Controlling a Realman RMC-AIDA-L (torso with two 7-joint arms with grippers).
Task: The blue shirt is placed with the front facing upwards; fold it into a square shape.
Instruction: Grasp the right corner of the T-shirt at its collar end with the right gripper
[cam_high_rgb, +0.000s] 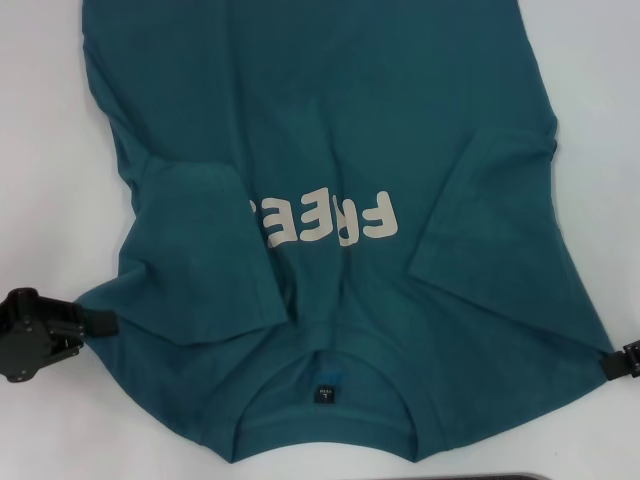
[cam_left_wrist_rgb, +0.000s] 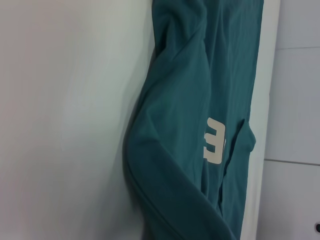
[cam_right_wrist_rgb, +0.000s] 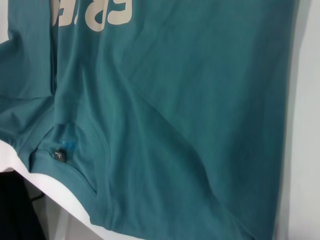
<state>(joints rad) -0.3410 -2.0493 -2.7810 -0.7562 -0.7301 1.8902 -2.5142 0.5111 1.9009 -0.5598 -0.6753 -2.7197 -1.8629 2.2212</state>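
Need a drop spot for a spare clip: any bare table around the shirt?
Bare table left of the blue shirt, beyond the left gripper; another strip on the right, beyond the right gripper. The middle is covered, sleeves folded in.

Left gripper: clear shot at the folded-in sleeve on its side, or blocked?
Probably yes. The left gripper sits at the shirt's edge by the near shoulder, and the left sleeve lies folded inward on top of the blue shirt with nothing over it. The right gripper is at the opposite edge, out of the way.
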